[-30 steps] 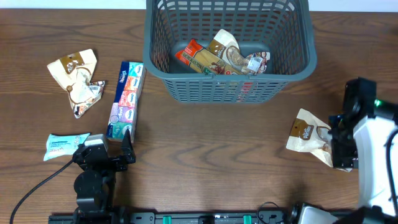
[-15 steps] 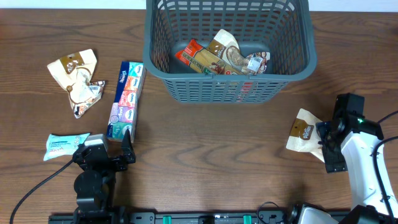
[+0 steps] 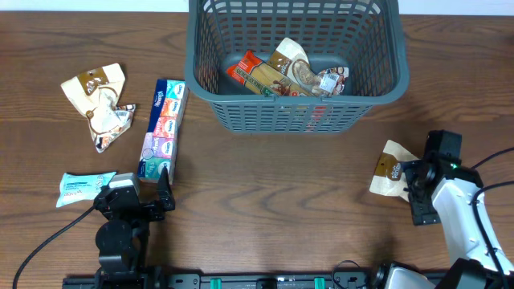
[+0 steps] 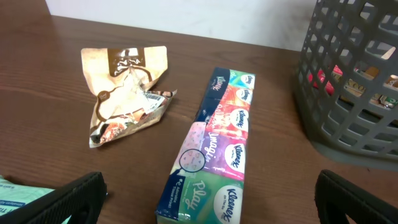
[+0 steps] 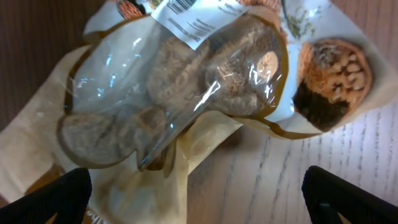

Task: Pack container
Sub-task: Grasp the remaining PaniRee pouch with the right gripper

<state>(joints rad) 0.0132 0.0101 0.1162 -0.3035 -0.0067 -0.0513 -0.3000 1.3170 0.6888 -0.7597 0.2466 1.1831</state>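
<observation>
The container [image 3: 377, 88], a dark grey-blue slotted basket, stands at the back centre and holds a red packet [image 3: 257, 76] and a tan snack bag [image 3: 299, 68]; its wall shows in the left wrist view [image 4: 354, 87]. My right gripper [image 3: 416, 186] is open, low over a tan cookie bag [image 3: 393, 170] at the right; the bag fills the right wrist view [image 5: 186, 93] between the spread fingers. My left gripper [image 3: 152, 193] is open and empty just before a Kleenex tissue pack [image 3: 163, 127], which also shows in the left wrist view [image 4: 217, 149].
A crumpled tan snack bag [image 3: 100, 100] lies at the far left and shows in the left wrist view [image 4: 124, 93]. A light blue packet [image 3: 84, 189] lies at the front left beside my left arm.
My right gripper has moved straight down onto the tan cookie bag. The left arm and the other objects have not moved.
</observation>
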